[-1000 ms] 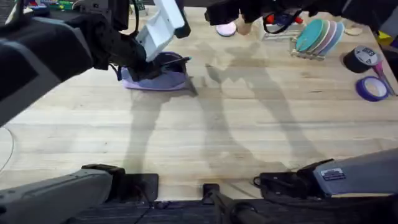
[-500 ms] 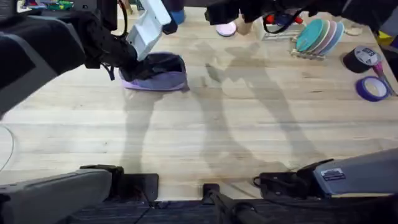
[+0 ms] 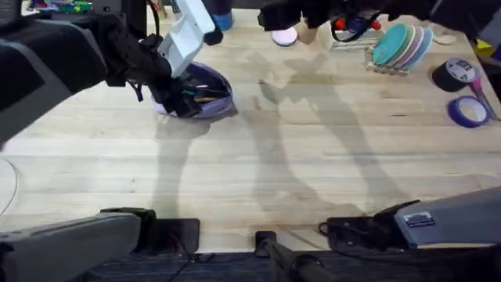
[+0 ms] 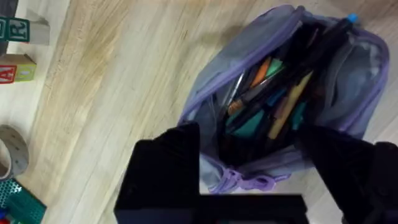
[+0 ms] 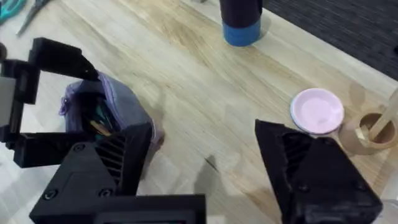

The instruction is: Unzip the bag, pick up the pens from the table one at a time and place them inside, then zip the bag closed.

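Bench (image 3: pixel 313 172): light wood planks. Bag (image 3: pixel 205 92) sits at far left-centre of it, unzipped and gaping, stuffed with pens (image 4: pixel 283 112) and other sticks, orange, teal and black among them. Left claw (image 4: pixel 252 155) hovers right over the bag mouth, fingers spread wide either side of the opening, pinching nothing. Right claw (image 5: pixel 202 165) is up near the far edge, fingers spread too, empty; pink lid (image 5: pixel 317 111) lies near it.

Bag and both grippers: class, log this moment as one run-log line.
bag: unzipped, items inside | left gripper: open over bag | right gripper: open, apart from bag | zip: not closed
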